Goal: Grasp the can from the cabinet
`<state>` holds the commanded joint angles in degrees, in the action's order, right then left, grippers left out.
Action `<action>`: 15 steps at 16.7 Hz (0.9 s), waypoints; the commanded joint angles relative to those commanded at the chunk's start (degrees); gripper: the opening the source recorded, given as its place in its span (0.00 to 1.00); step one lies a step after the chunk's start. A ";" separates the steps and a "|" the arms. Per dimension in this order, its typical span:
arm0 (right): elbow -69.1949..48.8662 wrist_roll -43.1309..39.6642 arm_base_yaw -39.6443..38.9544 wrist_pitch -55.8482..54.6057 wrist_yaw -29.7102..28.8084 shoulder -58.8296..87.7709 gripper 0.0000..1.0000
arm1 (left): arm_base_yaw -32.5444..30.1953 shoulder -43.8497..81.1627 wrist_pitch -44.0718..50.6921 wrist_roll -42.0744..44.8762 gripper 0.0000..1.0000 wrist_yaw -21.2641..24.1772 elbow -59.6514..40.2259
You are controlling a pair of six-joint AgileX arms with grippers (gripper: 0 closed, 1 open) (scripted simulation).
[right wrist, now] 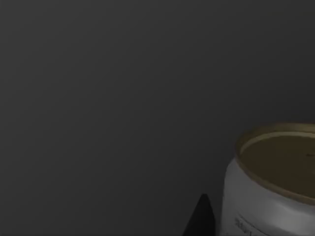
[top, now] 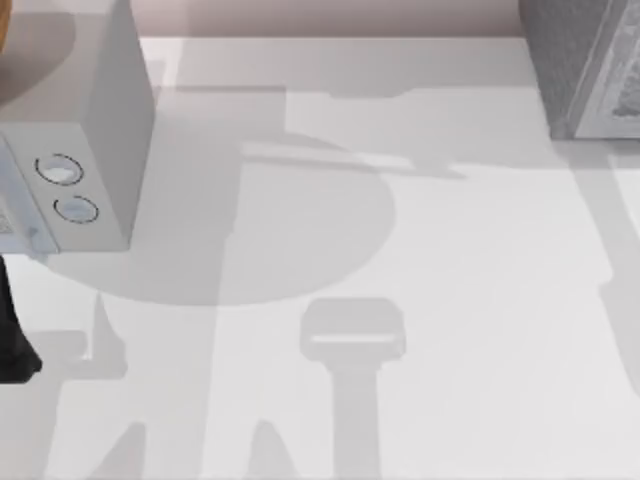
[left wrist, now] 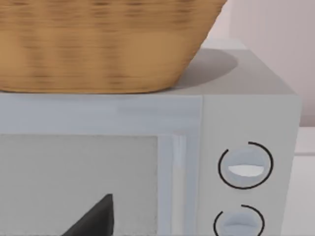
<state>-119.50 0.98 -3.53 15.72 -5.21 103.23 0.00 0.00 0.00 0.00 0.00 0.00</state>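
Inside dark cabinet point(right wrist: 98, 73) — white can point(right wrist: 268, 196), label unreadable, beside right gripper point(right wrist: 201, 219), grip state unclear.

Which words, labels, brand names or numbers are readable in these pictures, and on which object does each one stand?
No text can be read.
Can: a faint mark low on its white side, too blurred to read.
Cabinet: grey marks on its front at the top view's right edge, too blurred to read.
Microwave: two round knobs with no readable letters or numbers.
Basket on the microwave: no text.
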 joint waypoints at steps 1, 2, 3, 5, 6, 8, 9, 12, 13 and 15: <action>0.24 0.00 -0.09 0.42 -0.12 -0.75 0.00 | 0.00 0.00 0.00 0.00 1.00 0.00 0.00; 0.69 0.01 -0.27 1.20 -0.30 -2.09 0.00 | 0.00 0.00 0.00 0.00 1.00 0.00 0.00; 1.34 0.01 -0.52 2.32 -0.54 -3.92 0.00 | 0.00 0.00 0.00 0.00 1.00 0.00 0.00; 3.10 0.00 -1.21 5.34 -1.14 -8.74 0.00 | 0.00 0.00 0.00 0.00 1.00 0.00 0.00; 4.13 0.00 -1.61 7.12 -1.49 -11.55 0.00 | 0.00 0.00 0.00 0.00 1.00 0.00 0.00; 6.25 -0.01 -2.45 10.84 -2.21 -17.43 0.00 | 0.00 0.00 0.00 0.00 1.00 0.00 0.00; 7.26 -0.02 -2.86 12.64 -2.57 -20.26 0.00 | 0.00 0.00 0.00 0.00 1.00 0.00 0.00; 9.60 -0.04 -3.83 16.89 -3.41 -26.63 0.00 | 0.00 0.00 0.00 0.00 1.00 0.00 0.00; 10.01 -0.04 -4.01 17.67 -3.56 -27.68 0.00 | 0.00 0.00 0.00 0.00 1.00 0.00 0.00; 10.18 -0.04 -4.09 18.01 -3.63 -28.11 0.00 | 0.00 0.00 0.00 0.00 1.00 0.00 0.00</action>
<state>-109.32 0.94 -7.61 33.72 -8.84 75.12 0.00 0.00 0.00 0.00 0.00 0.00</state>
